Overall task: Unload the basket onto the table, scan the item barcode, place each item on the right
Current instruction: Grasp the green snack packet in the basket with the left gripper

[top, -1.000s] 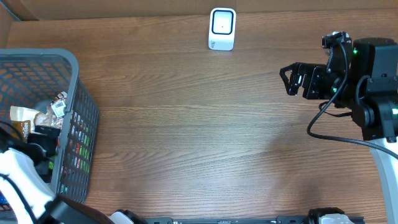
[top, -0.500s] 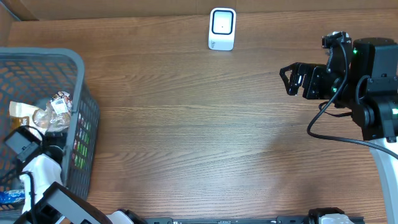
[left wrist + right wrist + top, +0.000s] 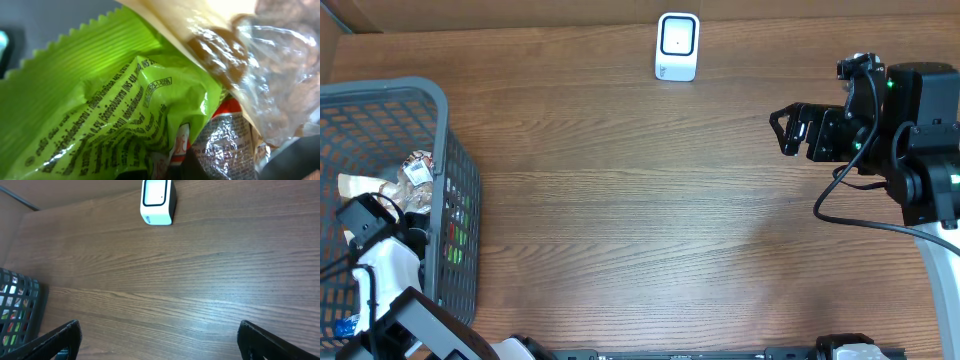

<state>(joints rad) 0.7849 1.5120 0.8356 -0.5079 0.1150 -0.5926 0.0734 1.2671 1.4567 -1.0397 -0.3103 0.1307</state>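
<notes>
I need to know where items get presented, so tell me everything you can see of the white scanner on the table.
The scanner is a small white box with rounded corners, plastic by its look, with a dark-framed window on its face. It stands on the wooden table near the far edge, roughly mid-width. Nothing but the tabletop touches it, and no item lies in front of it.
</notes>
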